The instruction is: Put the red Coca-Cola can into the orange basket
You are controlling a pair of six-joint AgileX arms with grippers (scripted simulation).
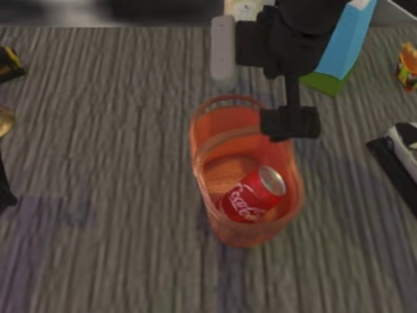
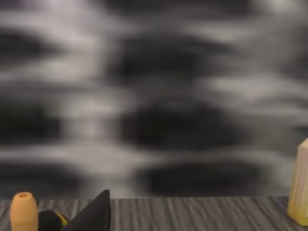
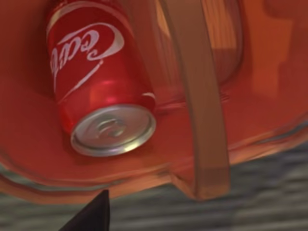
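The red Coca-Cola can [image 1: 253, 194] lies tilted inside the orange basket [image 1: 199, 153], at its near end, silver top toward the far right, long axis running near-left to far-right. The right end effector [image 1: 290, 122] hangs over the basket's far-right rim, so the can lies to its near left, clear of it; whether its fingers are apart cannot be told. The left arm is parked at the surface's left edge, well apart. Judged placed: only withdrawal remains.
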